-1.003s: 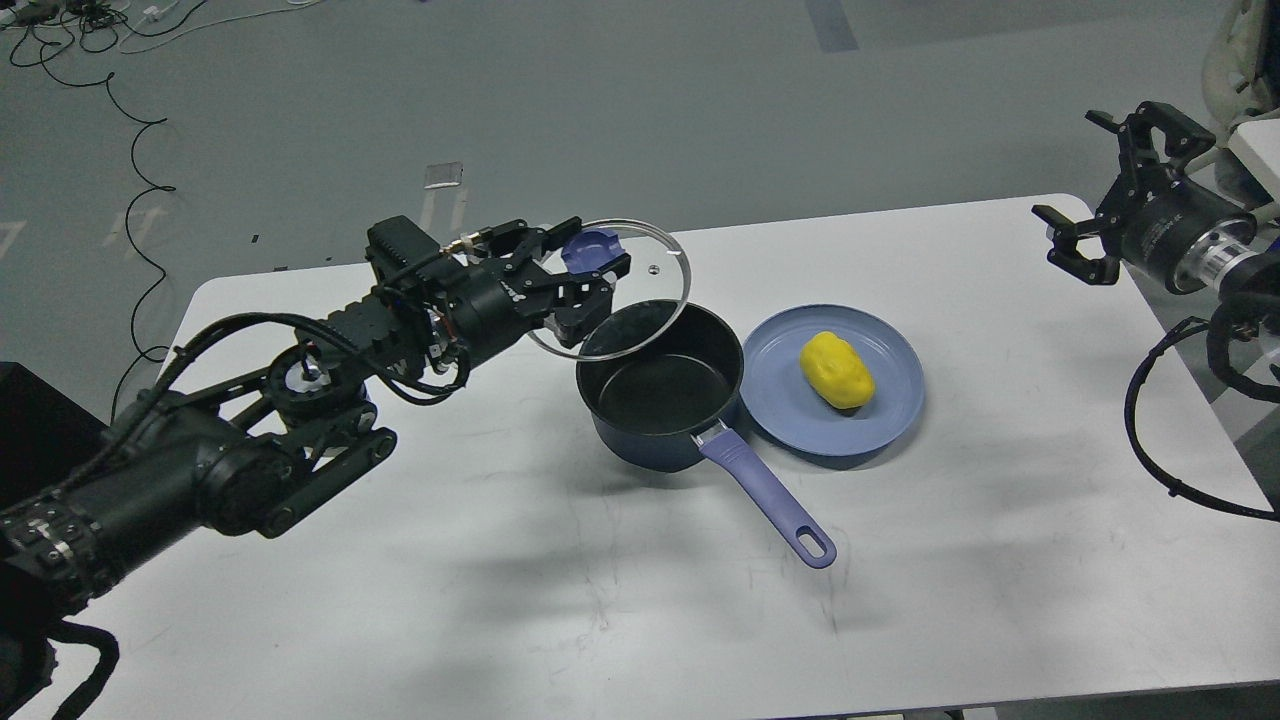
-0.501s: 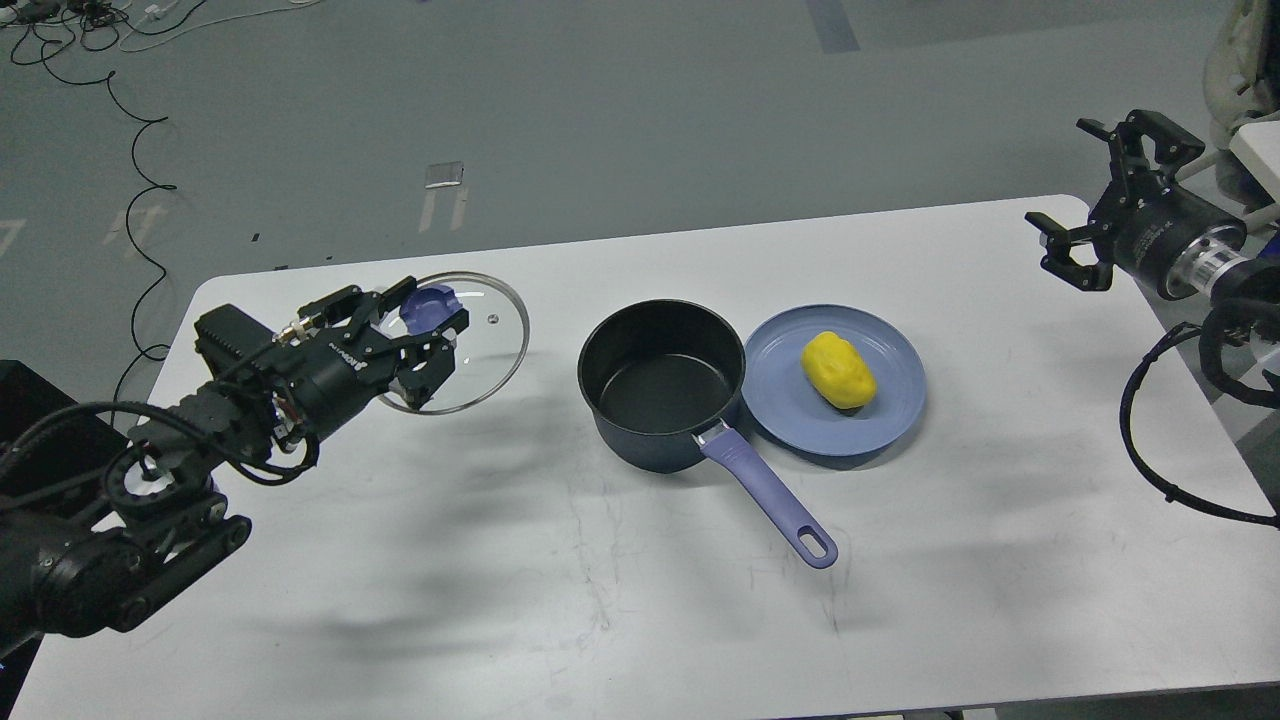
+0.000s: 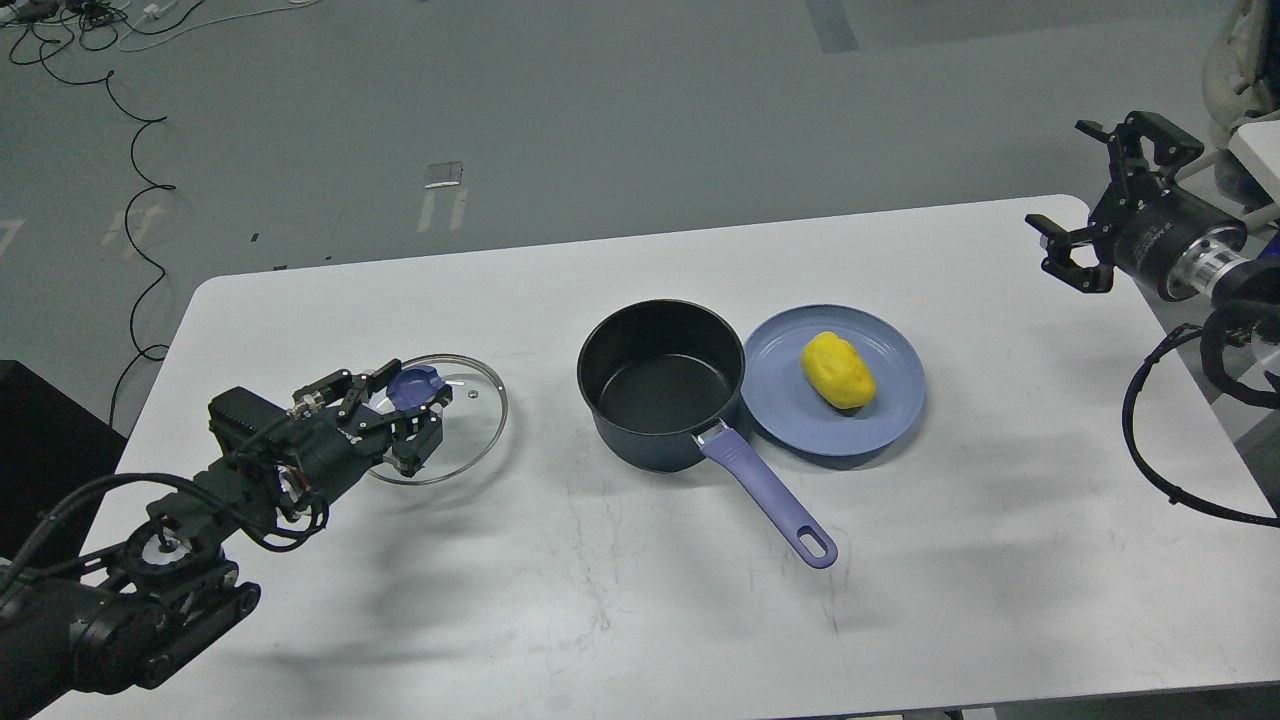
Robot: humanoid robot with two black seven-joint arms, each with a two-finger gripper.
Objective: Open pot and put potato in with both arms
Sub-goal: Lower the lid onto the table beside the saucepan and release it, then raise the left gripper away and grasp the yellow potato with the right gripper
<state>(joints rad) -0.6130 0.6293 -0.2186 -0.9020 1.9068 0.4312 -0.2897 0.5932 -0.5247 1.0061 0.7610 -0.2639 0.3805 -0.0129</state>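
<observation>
White table (image 3: 560, 620) with rounded corners, faintly scuffed, over grey floor (image 3: 600, 110). Directly on it: open dark pot (image 3: 660, 385) at centre, purple handle (image 3: 768, 498) angled toward the near edge; blue plate (image 3: 800, 425) touching its right side. Glass lid (image 3: 460, 440) held in the left gripper, well apart on the left.

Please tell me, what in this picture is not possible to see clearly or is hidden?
- Head view: whether the glass lid already rests on the table; the left gripper covers its near rim.
- Head view: the near inner wall of the pot, hidden by its own rim.
- Head view: the right arm behind the right gripper, cut by the picture's right edge.
</observation>
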